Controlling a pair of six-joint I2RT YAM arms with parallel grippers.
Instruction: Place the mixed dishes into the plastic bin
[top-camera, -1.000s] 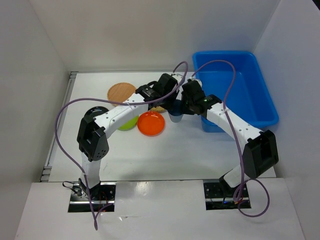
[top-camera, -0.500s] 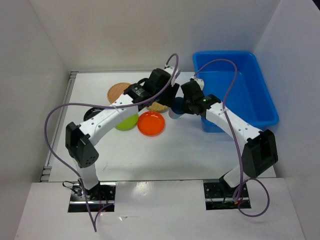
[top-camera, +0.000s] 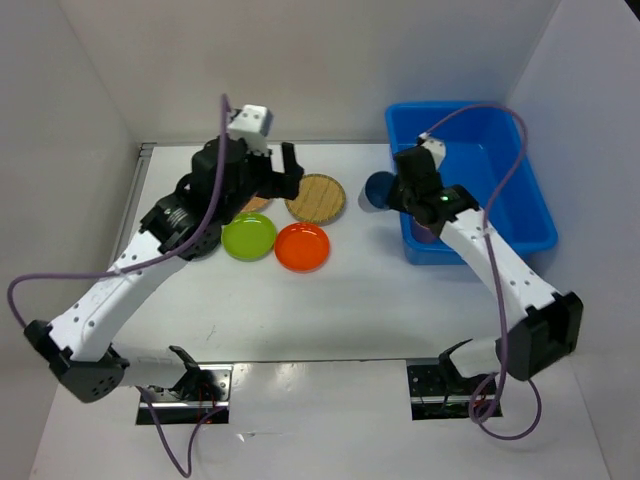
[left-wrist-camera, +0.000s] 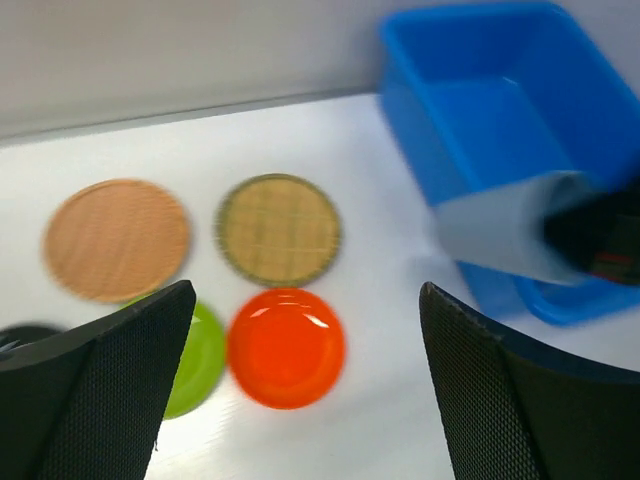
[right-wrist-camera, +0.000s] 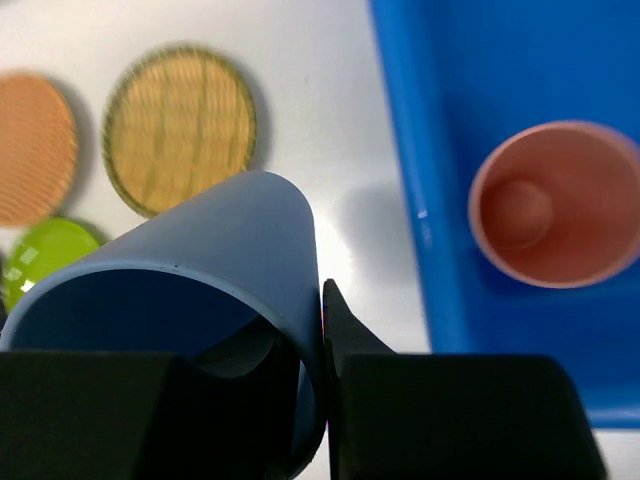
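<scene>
- Gripping the blue cup (right-wrist-camera: 200, 260) by its wall, one finger inside, the right gripper (right-wrist-camera: 320, 340) hovers just beside the bin (right-wrist-camera: 470, 70).
- Pink cup (right-wrist-camera: 545, 205) sits in the bin.
- Left gripper (left-wrist-camera: 305, 300) hangs wide open, empty, above the plates (left-wrist-camera: 280, 228).

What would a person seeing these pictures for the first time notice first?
The bright blue plastic bin at far right, with a pink cup inside. The right gripper holds a blue cup just left of it. An orange plate lies at the centre.
</scene>
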